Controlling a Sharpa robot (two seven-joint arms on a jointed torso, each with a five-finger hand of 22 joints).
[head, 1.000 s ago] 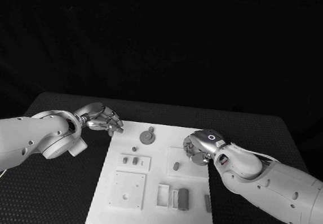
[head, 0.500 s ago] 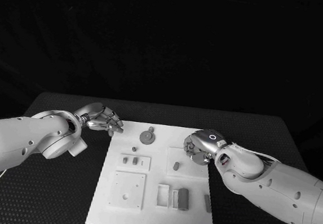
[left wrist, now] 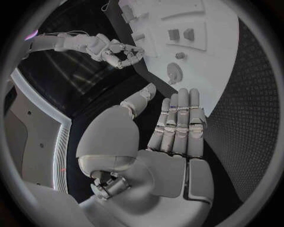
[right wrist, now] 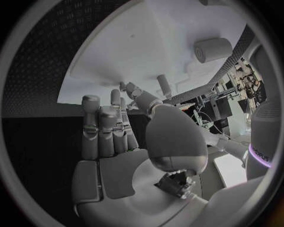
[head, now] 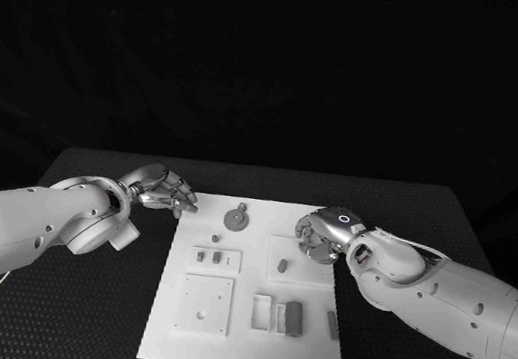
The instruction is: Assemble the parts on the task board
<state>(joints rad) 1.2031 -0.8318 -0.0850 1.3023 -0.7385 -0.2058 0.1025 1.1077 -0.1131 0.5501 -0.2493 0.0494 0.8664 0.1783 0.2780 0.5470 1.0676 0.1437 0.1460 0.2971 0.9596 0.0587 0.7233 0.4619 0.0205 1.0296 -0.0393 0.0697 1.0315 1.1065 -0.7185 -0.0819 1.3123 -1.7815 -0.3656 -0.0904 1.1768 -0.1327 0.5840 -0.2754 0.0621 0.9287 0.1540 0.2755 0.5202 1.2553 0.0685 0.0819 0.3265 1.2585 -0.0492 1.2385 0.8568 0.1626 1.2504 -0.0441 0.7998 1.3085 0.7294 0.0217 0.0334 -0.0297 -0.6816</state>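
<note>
White task board (head: pixel 246 324) on your black desk (head: pixel 437 224).
Your left hand (head: pixel 162 189) and right hand (head: pixel 319 235) flank it, part open, holding nothing.

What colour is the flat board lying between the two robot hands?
White; the task board shows best in the head view.

A robotics lab test bench, darkened all round.

A black table (head: pixel 83 299) fills the lower half of the head view under a black backdrop, with a white task board (head: pixel 312 357) at its centre. At the right edge of the right wrist view stands a cluttered equipment rack (right wrist: pixel 239 78) with cables.
</note>
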